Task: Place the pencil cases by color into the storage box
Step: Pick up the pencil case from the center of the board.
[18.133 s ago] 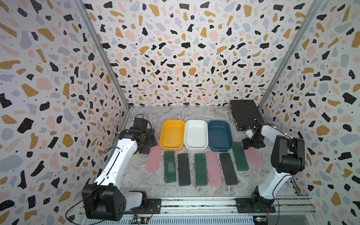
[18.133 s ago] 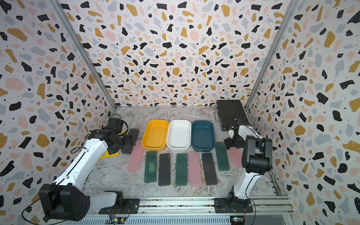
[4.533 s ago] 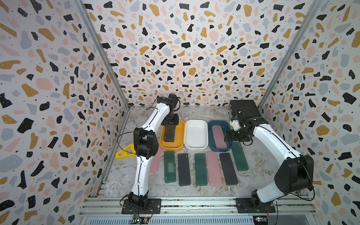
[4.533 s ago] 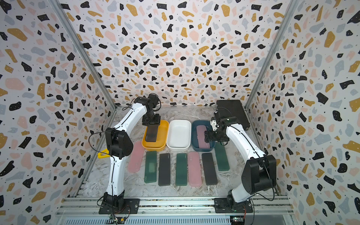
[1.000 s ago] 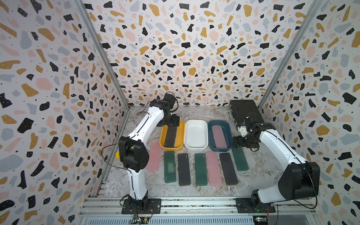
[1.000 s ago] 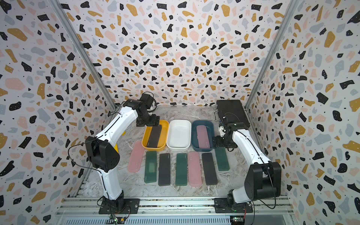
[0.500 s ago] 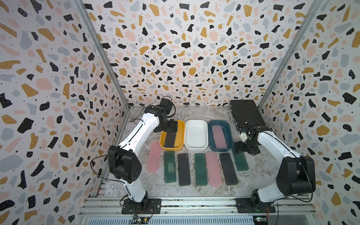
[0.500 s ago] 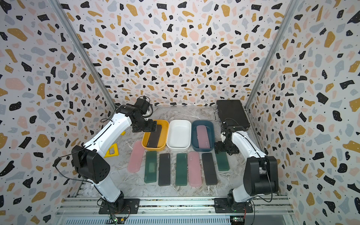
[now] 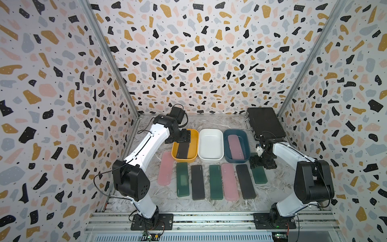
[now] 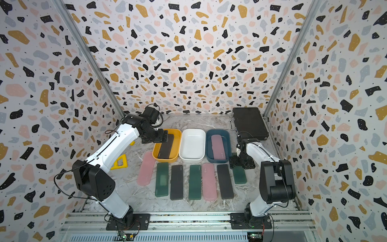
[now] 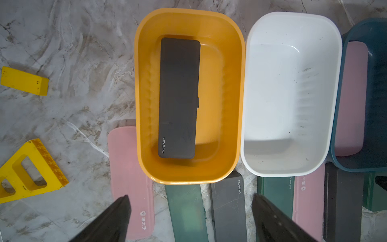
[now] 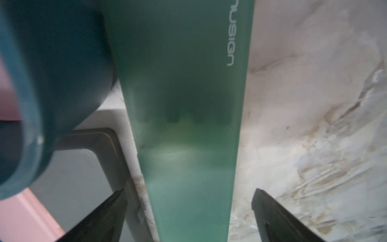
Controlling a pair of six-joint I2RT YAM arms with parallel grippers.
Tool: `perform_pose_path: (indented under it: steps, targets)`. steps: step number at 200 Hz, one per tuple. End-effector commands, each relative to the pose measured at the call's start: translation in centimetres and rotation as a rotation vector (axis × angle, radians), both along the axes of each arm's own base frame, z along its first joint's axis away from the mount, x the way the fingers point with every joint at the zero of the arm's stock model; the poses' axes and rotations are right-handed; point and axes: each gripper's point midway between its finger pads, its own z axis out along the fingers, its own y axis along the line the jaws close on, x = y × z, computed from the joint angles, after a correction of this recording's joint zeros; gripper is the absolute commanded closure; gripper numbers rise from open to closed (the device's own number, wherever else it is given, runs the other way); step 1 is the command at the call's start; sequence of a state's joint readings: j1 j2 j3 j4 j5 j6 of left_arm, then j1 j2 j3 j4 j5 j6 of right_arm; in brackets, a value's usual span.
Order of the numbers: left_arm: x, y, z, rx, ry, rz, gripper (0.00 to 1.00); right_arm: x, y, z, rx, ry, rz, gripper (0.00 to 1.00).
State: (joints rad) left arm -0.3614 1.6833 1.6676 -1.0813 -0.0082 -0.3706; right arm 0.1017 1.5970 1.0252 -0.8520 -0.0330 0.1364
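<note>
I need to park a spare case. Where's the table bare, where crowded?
Bare: the marble behind the three bins, left of the briefcase, and the strip between the pencil cases and the front rail. Crowded: the row of cases just before the bins.

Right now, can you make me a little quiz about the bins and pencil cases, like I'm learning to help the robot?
1. True or false: the white bin is empty.
2. What lies in the yellow bin? A a pink case, B a black case, C a green case.
3. What colour is the pencil case beneath the open right gripper?
Key: 1 true; 2 B, the black case; 3 green.
</note>
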Motion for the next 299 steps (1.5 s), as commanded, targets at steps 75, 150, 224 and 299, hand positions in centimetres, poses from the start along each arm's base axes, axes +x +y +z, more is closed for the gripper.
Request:
perform_pose_path:
  steps: [75,150,224,299]
  targets:
    - [-0.5,-0.3,0.4,-0.024,-0.018,0.006,0.06,-0.9,-1.1,-2.1,-0.051,0.02,-0.086,0.02]
    - [-0.6,-0.3,0.0,-0.026,-0.012,0.006,0.06,-1.0,-1.6,-2.8,-0.084,0.022,-0.122,0.08]
    - [-1.0,-0.2,-0.2,-0.023,-0.013,0.0,0.05,-0.9,-1.6,-3.3,-0.081,0.024,-0.132,0.24]
    - [-1.2,0.0,0.1,-0.023,-0.023,0.002,0.05,-0.7,-1.8,-1.9,-0.085,-0.015,-0.132,0.39]
